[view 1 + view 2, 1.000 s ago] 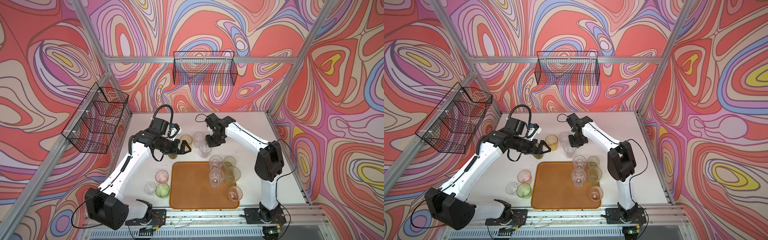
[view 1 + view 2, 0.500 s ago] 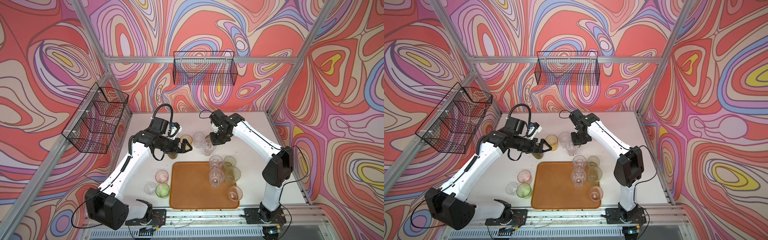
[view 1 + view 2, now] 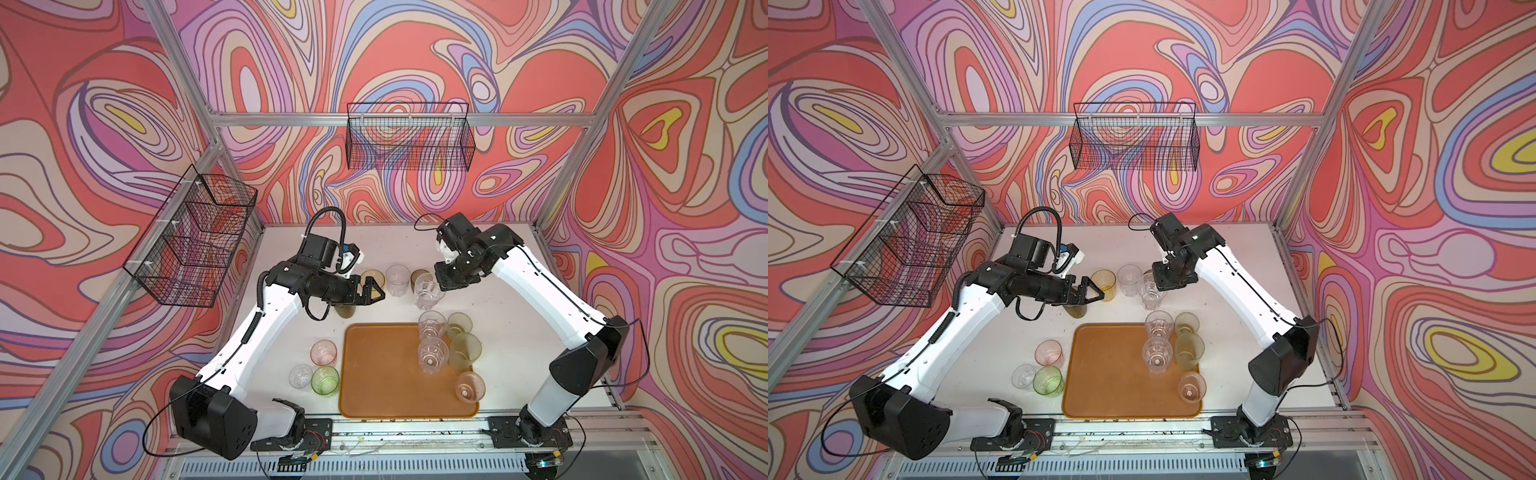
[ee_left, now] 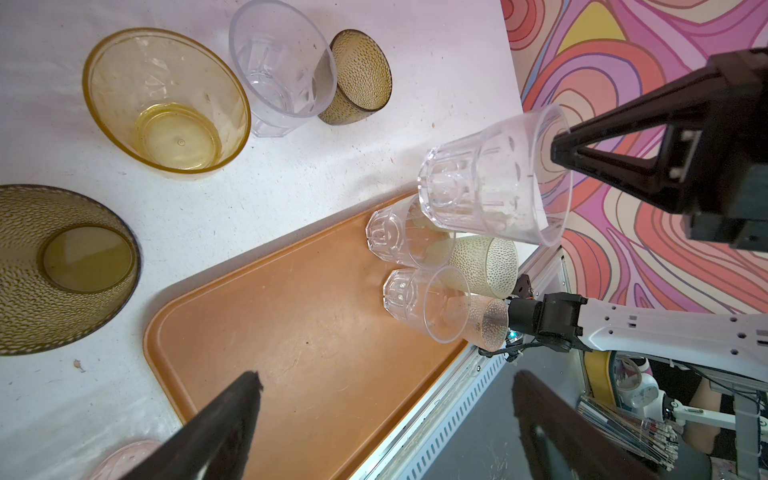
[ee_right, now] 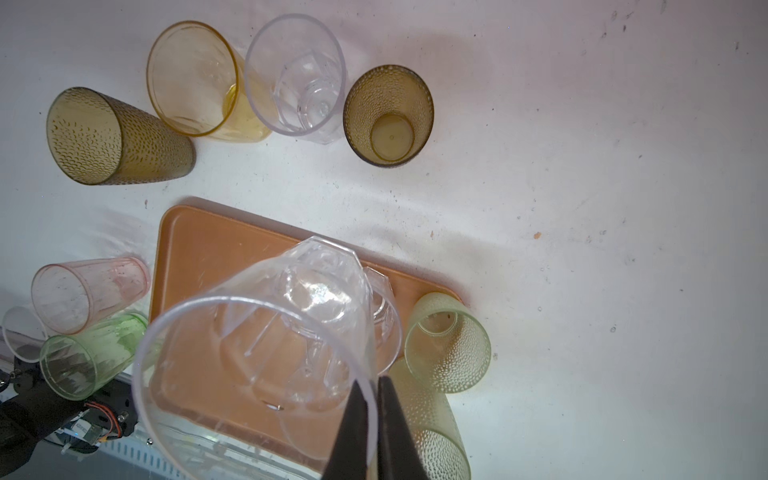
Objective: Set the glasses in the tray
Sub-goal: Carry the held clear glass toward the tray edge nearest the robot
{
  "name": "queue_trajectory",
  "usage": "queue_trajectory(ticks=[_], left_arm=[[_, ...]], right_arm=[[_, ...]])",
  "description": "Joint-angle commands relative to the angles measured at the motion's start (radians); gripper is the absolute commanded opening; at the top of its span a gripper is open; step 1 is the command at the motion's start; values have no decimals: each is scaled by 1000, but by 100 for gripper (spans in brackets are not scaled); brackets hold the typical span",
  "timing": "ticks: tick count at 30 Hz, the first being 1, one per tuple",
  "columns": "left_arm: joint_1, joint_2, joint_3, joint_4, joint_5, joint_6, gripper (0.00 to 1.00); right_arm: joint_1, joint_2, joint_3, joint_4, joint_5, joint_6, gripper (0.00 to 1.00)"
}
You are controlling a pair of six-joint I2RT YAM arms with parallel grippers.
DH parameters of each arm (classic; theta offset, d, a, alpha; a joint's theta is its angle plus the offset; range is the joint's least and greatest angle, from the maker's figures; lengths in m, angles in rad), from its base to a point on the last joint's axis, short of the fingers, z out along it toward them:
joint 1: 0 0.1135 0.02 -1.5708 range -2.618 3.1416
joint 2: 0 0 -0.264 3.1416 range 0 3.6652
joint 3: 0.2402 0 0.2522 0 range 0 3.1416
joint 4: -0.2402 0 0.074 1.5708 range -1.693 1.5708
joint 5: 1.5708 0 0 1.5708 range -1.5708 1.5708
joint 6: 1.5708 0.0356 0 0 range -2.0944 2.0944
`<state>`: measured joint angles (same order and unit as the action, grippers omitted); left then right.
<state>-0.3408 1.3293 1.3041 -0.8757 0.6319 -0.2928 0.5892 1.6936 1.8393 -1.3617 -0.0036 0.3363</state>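
Outward swings our right elbow since a second ago. Our right gripper (image 3: 441, 283), jaws shut on its rim, holds the clear faceted plastic tumbler (image 3: 426, 293) upright, aloft by the far edge of the flat orange-brown plastic tray (image 3: 382, 374), which lies basewards. Our left gripper (image 3: 376, 293) gapes empty.

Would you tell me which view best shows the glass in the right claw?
The left wrist view: the clear glass shows whole, its rim pinched by the right claw. The right wrist view looks into its mouth; both top views show it small.
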Motion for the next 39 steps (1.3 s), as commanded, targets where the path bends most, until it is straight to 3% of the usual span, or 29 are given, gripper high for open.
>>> queue_trajectory(ticks=[1,20,39], left_arm=[[-3,-8,14,15,9,-6,97],[-4,-13,1,12,10,-2,97],[-6,11,41,14,15,-5,97]], right_arm=[[15,-35,-10,-35,24,24,0],[122,-162,-112,-92,65,156,0],[303,-260,-211,-155,94,404,0]])
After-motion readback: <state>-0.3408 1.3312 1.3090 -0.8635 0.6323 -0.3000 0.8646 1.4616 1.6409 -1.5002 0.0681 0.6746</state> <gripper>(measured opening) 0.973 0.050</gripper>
